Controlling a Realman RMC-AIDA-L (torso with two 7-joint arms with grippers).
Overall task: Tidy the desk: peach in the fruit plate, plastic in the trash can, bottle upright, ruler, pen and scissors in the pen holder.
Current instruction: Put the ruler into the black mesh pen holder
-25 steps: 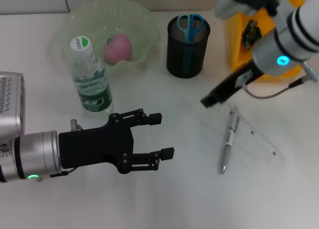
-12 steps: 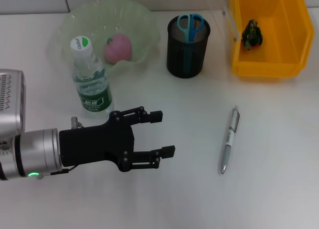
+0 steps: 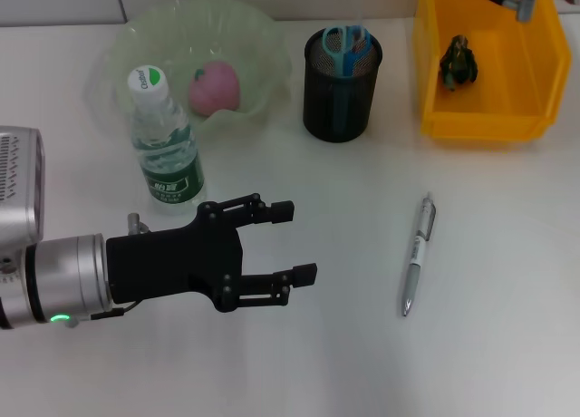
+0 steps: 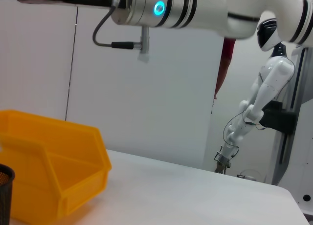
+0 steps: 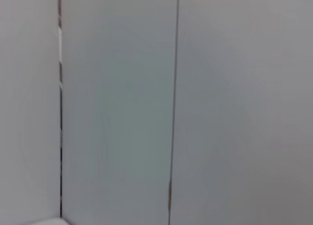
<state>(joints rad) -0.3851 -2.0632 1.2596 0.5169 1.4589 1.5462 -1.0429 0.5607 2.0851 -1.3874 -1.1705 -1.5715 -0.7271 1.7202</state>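
mostly tidied, judging by how things lie. small round pink peach [image 3: 215, 86] already in the wide pale green translucent fruit plate [image 3: 263, 36] with the scalloped rim. clear plastic water bottle [image 3: 165, 145] with green label standing upright just beside that plate, cap up. small scissors with light blue looped handles [image 3: 346, 43] standing in the black metal mesh pen holder [image 3: 340, 86]; something pale and see-through beside the handles, the thin clear ruler, faint to see; none lying on the white desk [image 3: 299, 372] anywhere in view. crumpled dark green scrap of plastic [image 3: 458, 62] inside the bright yellow-orange rectangular trash can [image 3: 426, 72]. left to do, apparently two items: clear ruler, whether still held by the right gripper not visible, and slim silver-grey pen [image 3: 417, 254] flat on the desk, well apart from the holder. black left gripper [image 3: 299, 245] hovering low over the desk between bottle and pen, fingers spread wide, empty. right gripper out of sight; only a bit of right arm [image 3: 517, 0] at the far edge above the trash can, so impossible to tell its grasp.
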